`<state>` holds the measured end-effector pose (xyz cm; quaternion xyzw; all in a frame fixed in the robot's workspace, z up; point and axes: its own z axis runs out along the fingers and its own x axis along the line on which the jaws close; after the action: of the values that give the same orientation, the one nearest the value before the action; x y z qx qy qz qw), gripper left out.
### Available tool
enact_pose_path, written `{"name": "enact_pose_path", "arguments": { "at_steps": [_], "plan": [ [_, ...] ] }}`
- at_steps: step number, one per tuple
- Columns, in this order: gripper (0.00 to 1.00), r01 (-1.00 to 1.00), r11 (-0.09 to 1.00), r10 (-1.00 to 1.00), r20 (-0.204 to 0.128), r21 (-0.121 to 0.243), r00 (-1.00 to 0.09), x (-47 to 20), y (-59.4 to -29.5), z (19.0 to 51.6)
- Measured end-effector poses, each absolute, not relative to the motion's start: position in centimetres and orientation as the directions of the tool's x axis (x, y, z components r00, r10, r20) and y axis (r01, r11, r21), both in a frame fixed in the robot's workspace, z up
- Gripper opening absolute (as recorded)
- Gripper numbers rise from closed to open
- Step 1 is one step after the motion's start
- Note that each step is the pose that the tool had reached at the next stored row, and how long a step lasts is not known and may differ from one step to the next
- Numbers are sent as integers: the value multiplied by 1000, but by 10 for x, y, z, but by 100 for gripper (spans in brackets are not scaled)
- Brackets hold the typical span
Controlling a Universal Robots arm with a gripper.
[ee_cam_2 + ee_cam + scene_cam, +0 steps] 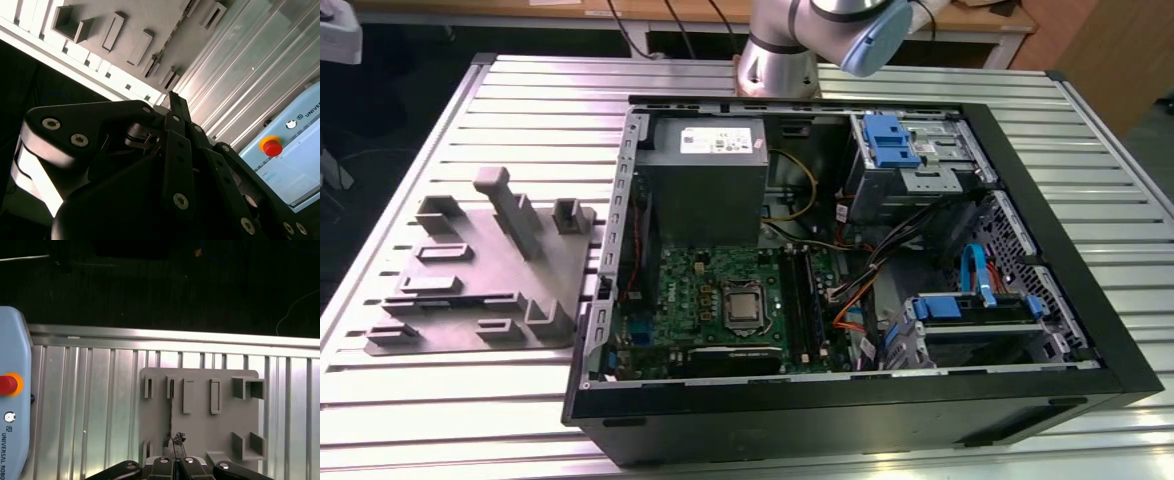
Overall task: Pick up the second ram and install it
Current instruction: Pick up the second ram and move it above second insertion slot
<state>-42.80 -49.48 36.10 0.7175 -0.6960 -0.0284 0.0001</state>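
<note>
The second ram (170, 410) shows as a thin dark strip standing on edge in a slot of the grey fixture plate (200, 430). In the second wrist view the ram (165, 42) is again a dark line across that plate (125, 20). My gripper (173, 440) hangs high above the table, by the plate's edge, well clear of the strip. Its fingers (162, 466) are pressed together, shut, with nothing between them. In the second wrist view the gripper (175, 100) points at the plate's edge. In the exterior view the fixture plate (440, 300) lies to the left of the open computer case (1067, 300).
Inside the case, the motherboard's long black memory slots (803, 300) run beside the processor (744, 308). The power supply (707, 170) and blue-tabbed drive bays (907, 160) sit behind them, with loose cables (854, 300). A teach pendant with a red button (7, 385) lies on the slatted metal table (90, 405).
</note>
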Motion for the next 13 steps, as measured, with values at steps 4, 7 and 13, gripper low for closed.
{"name": "enact_pose_path", "arguments": {
  "at_steps": [4,7,13],
  "plan": [
    [10,-999,-31,-999,-41,40,30,-428,-495,354],
    [10,-999,-31,-999,-41,40,30,-428,-495,348],
    [10,-999,-31,-999,-41,40,30,-428,-495,337]
  ]
}}
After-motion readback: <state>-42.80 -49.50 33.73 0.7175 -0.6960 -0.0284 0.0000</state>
